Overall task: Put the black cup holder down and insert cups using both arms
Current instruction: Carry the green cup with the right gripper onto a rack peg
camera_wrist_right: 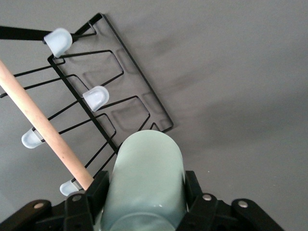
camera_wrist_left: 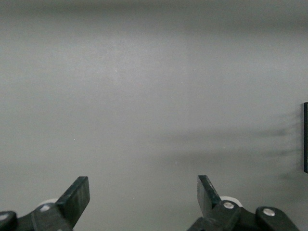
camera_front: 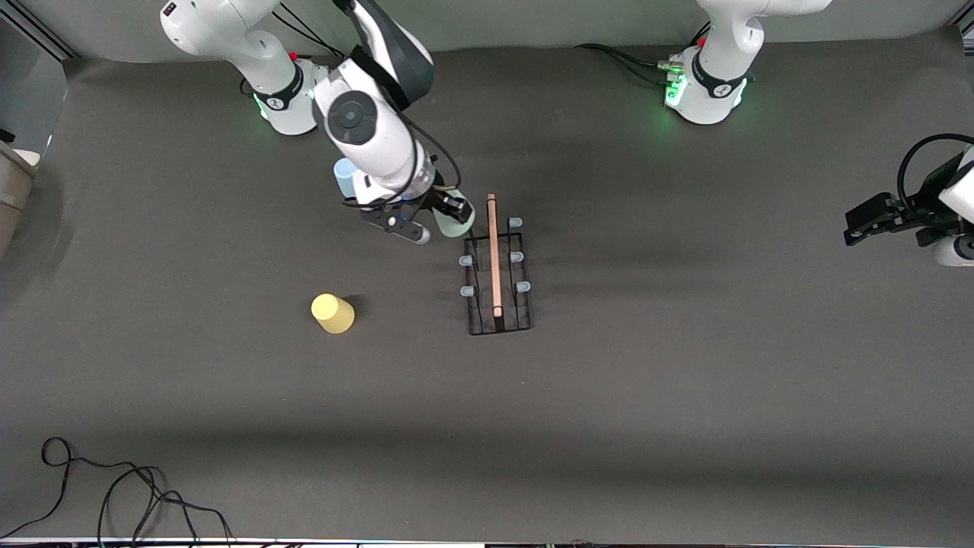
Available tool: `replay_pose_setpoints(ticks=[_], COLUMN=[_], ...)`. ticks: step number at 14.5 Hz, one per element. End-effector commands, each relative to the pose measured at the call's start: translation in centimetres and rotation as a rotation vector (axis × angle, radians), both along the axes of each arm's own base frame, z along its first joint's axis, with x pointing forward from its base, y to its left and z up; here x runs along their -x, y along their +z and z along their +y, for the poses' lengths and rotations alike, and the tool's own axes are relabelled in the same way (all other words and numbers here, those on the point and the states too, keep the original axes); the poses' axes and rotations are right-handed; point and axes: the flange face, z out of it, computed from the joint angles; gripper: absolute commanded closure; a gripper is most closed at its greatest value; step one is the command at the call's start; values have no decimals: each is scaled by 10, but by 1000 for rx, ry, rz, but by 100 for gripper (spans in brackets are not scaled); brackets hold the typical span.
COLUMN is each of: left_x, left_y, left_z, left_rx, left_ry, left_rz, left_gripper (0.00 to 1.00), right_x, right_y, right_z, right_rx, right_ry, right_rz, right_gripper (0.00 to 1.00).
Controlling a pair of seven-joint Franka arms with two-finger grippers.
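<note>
The black cup holder (camera_front: pixel 496 266) stands mid-table, its wooden rod handle (camera_front: pixel 493 255) running toward the front camera. My right gripper (camera_front: pixel 454 215) is shut on the pale green cup (camera_front: pixel 456 219) and holds it over the holder's end nearest the arm bases, on the right arm's side of the rod. In the right wrist view the green cup (camera_wrist_right: pixel 147 180) sits between the fingers (camera_wrist_right: pixel 98 190), above the rack (camera_wrist_right: pixel 96 96). The light blue cup (camera_front: pixel 345 176) is partly hidden by the right arm. The yellow cup (camera_front: pixel 332 313) lies on the table toward the right arm's end. My left gripper (camera_front: pixel 875 221) (camera_wrist_left: pixel 143 190) waits open and empty.
Loose black cables (camera_front: pixel 114 487) lie at the table's front corner toward the right arm's end. A beige object (camera_front: pixel 11 190) sits past the table edge on the right arm's side, nearer the arm bases. A dark strip (camera_wrist_left: pixel 305 137) shows at the edge of the left wrist view.
</note>
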Motion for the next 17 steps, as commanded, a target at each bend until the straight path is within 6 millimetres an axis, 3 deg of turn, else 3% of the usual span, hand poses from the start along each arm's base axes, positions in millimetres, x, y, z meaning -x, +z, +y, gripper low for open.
replay_pose_setpoints(ticks=[1,6,7,8,9,10,11,14,17], left_x=[0,1,1,2,2,2,1,0,-1], left_y=[3,3,4,6,7,7,6,6,5], left_z=[-1,1,0,0,1,0,0,-1,-2], left_rx=[-7,-7,-7,-8,-7,-8,-7,-7,-9], left_ry=[-4,-1,-1,-1,-1,-2,-2,-2,-4], left_rz=[-7,-8,-10,-13,-14,-14,-14,-17,-19], left_gripper=[0,0,0,0,0,0,0,0,0], right_x=[-10,-6,-6,-7,-7,-7,-8,-10,-17], right_y=[-15,-40,-44,-45,-45,-46,-46,-44,-34], right_z=[10,15,15,16,16,16,17,16,17], right_rx=[3,29,32,33,34,34,34,31,17], right_ry=[-31,-22,-22,-24,-22,-22,-22,-25,-20], right_rz=[-11,6,9,9,9,9,9,6,-12], right_gripper=[100,100,88,59,47,23,10,0,0])
